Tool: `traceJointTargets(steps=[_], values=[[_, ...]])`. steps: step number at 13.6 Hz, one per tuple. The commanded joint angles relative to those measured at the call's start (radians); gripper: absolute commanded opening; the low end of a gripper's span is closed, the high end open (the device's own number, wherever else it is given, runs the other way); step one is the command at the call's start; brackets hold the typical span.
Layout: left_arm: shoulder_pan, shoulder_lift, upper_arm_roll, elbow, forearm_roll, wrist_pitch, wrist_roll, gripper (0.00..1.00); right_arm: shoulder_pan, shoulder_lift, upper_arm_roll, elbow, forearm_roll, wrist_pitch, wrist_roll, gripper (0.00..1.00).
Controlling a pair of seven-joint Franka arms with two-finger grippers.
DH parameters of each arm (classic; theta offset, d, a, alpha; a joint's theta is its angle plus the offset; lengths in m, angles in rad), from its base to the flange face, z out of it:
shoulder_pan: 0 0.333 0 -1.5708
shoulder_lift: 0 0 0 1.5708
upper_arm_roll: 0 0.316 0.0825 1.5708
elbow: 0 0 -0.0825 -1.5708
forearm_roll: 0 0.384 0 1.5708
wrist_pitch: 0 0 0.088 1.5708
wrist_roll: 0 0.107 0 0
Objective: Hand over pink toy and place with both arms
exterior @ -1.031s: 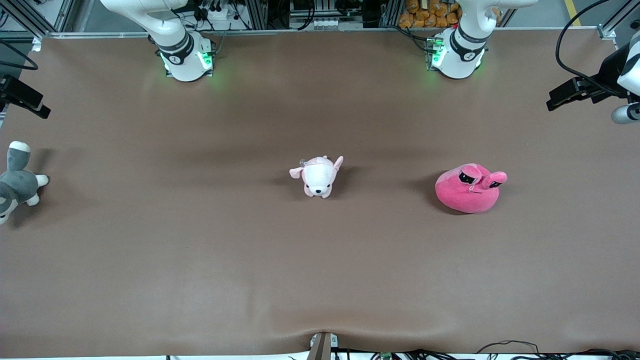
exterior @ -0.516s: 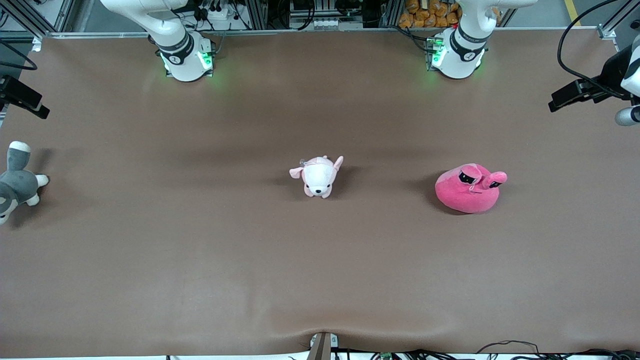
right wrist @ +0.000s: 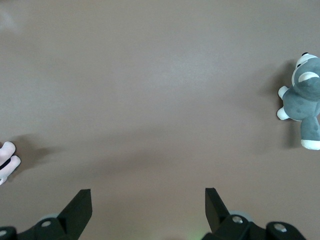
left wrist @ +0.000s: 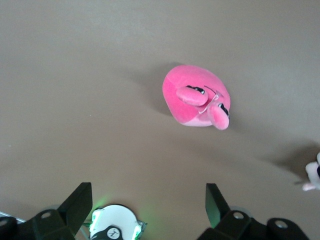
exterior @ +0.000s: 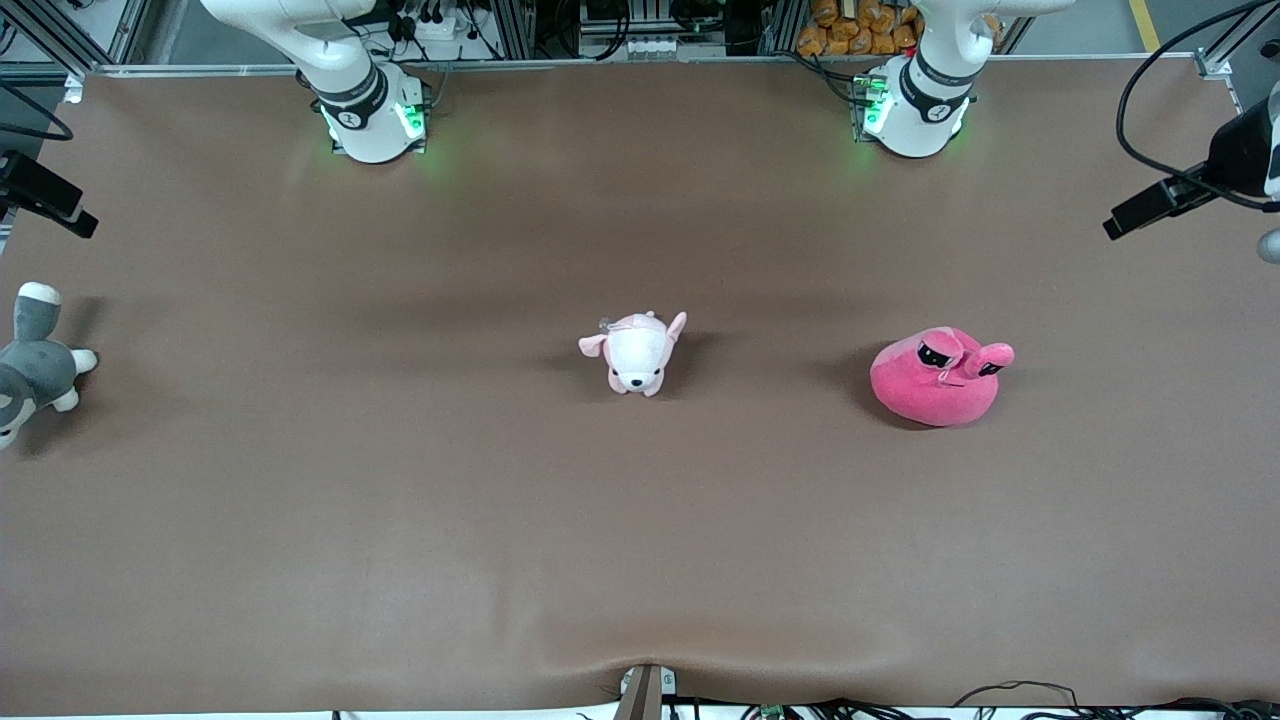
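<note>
Pink toy (exterior: 937, 378): sits on the brown bench (exterior: 400, 520) toward the left arm's end, its two stalk eyes with black patches pointing up; nothing touches it. The left wrist view shows it from above (left wrist: 196, 96), resting free on the bench surface.

Left tool (left wrist: 149, 212): high in the air over the left arm's end of the bench, fingers spread wide with nothing between them. The pink toy lies well below it and off the line between the fingers. In the front view the dark gripper and part of the white wrist of this arm show at the edge (exterior: 1160, 205).

Puppy plush (exterior: 636, 355): pale pink and white, at the middle of the bench, well apart from the pink toy, at about the same nearness to the front camera.

Right tool (right wrist: 149, 210): up over the right arm's half of the bench, fingers spread wide and empty. Its wrist view looks down on bare bench, with the puppy plush at one edge and the husky plush at another.

Husky plush (exterior: 30, 365): grey and white, at the right arm's end of the bench, partly cut by the front view's edge; seen also in the right wrist view (right wrist: 302, 102).

Arm bases: both stand along the bench edge farthest from the front camera, the right arm's (exterior: 365, 105) and the left arm's (exterior: 915, 100), each with a green light.
</note>
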Motion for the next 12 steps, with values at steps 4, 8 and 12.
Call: traceJointTargets(steps=[4,8,12], values=[[0.098,0.035,0.0,-0.035,-0.073,0.059,-0.27,1.0,-0.012,-0.029,0.01,-0.031,-0.013,0.014,-0.009,1.0],[0.107,0.111,-0.002,-0.015,-0.072,0.057,-0.608,1.0,-0.013,-0.029,0.009,-0.031,-0.013,0.014,-0.009,1.0],[0.093,0.226,-0.011,0.019,-0.086,0.059,-0.981,1.0,-0.013,-0.029,0.009,-0.031,-0.015,0.015,-0.011,1.0]])
